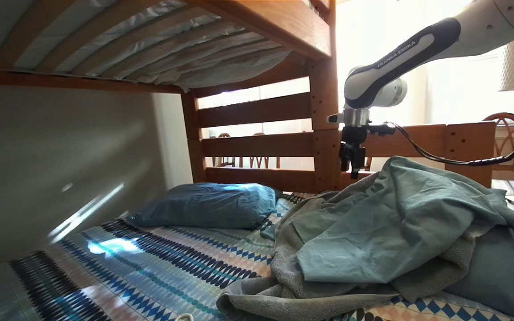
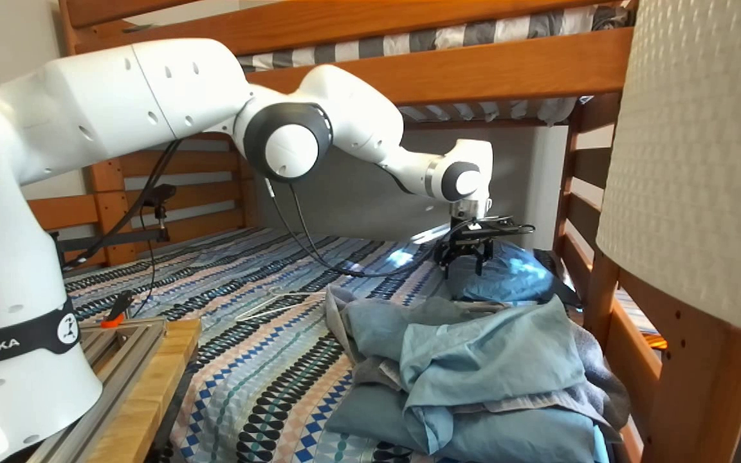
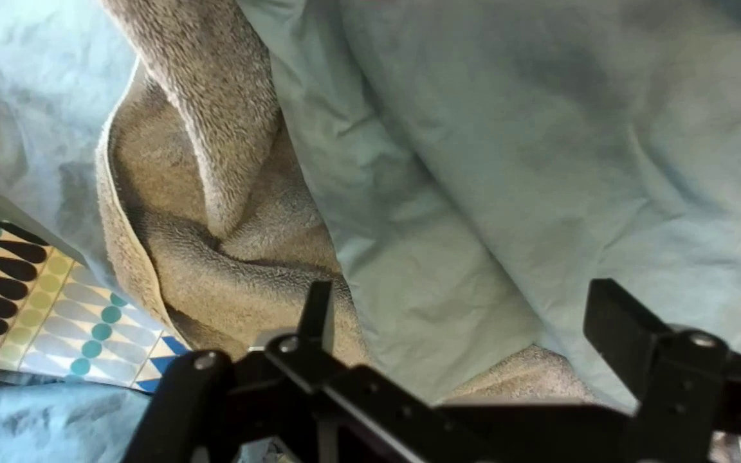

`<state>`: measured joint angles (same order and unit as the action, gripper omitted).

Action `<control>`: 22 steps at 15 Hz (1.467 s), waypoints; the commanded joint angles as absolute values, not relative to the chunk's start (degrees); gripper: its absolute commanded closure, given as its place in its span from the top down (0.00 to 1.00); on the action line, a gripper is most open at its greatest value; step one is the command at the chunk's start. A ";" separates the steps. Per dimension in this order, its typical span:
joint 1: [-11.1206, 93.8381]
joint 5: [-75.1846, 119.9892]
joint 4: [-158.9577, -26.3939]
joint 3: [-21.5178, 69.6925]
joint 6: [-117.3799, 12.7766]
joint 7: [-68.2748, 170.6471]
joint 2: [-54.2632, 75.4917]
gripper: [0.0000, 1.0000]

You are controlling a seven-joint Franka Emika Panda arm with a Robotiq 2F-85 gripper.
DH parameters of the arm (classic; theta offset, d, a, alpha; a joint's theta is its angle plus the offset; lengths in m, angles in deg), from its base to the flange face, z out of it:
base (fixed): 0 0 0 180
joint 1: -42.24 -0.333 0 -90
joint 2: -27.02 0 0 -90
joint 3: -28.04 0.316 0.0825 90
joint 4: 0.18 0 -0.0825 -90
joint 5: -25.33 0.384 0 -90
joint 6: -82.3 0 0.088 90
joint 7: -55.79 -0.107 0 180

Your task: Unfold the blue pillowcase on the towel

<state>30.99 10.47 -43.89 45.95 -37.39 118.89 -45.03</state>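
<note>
Honestly, the claw (image 3: pixel 460 302) is spread wide, holding nothing; pinch too deep and it'll probably snag the towel (image 1: pixel 292 305) along with the blue pillowcase (image 1: pixel 382 227).

A home bedroom, shown by a wooden bunk bed (image 1: pixel 325 96), geometric-patterned bedcover (image 1: pixel 163 261), plump blue pillow (image 1: pixel 210 206) and textured cream lampshade (image 2: pixel 698 161)

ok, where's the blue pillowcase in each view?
In an exterior view: blue pillowcase fills much of the right half, crumpled.
In an exterior view: blue pillowcase low, right of centre.
Wrist view: blue pillowcase across the upper middle and right.
Shared landmark: gray towel, showing from under it in all three.
</note>
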 commanded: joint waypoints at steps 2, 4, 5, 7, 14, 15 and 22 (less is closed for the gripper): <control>28.43 12.69 -34.04 47.15 -36.06 125.90 -53.13 1.00; 27.82 12.69 -31.60 47.83 -36.00 128.31 -55.94 1.00; 27.59 12.65 -30.67 48.03 -35.97 129.24 -57.17 1.00; 26.53 16.05 -30.70 44.98 -36.61 131.29 -57.81 1.00; 24.65 16.94 -32.05 37.93 -38.51 129.77 -58.39 0.98; 24.56 17.00 -32.07 37.51 -38.41 129.77 -58.38 0.83; 24.39 16.81 -32.12 35.99 -38.14 129.65 -58.38 0.31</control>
